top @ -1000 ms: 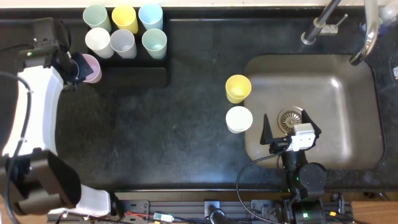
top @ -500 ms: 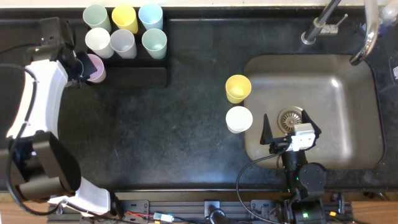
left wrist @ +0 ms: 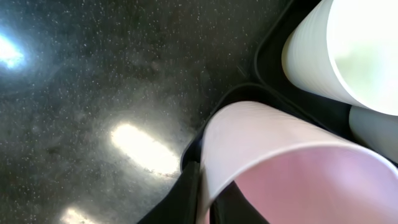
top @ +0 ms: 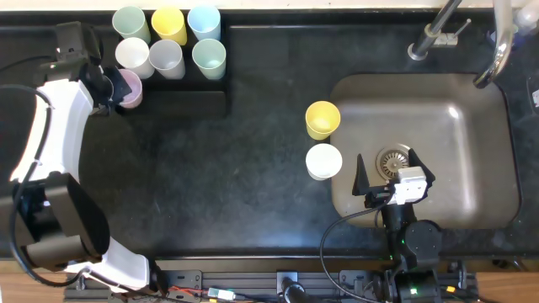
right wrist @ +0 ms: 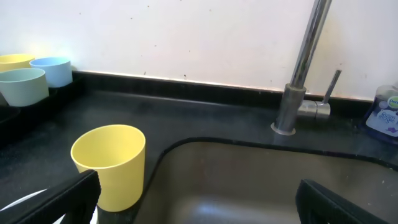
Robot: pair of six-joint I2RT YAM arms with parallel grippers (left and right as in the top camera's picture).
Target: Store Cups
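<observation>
A pink cup [top: 129, 88] hangs at the left end of the black cup tray [top: 189, 103], with my left gripper [top: 108, 87] starting to open at its rim. Up close, the pink cup [left wrist: 280, 165] is tilted over a tray slot beside a white cup [left wrist: 336, 50]. The tray holds several cups, among them a yellow one [top: 168, 23] and a blue one [top: 204, 21]. A loose yellow cup [top: 322, 119] and a loose white cup [top: 323, 162] stand on the counter by the sink's left rim. My right gripper [top: 392, 174] is open over the sink, to the right of the loose white cup.
The steel sink [top: 472, 126] takes up the right side, with the faucet [right wrist: 305, 68] at the back and a soap bottle [right wrist: 385, 115] at the far right. Dark counter [top: 227, 185] lies open between the tray and the sink.
My left gripper has carried the pink cup a little down and right, closer to the tray. The right arm has not moved.
</observation>
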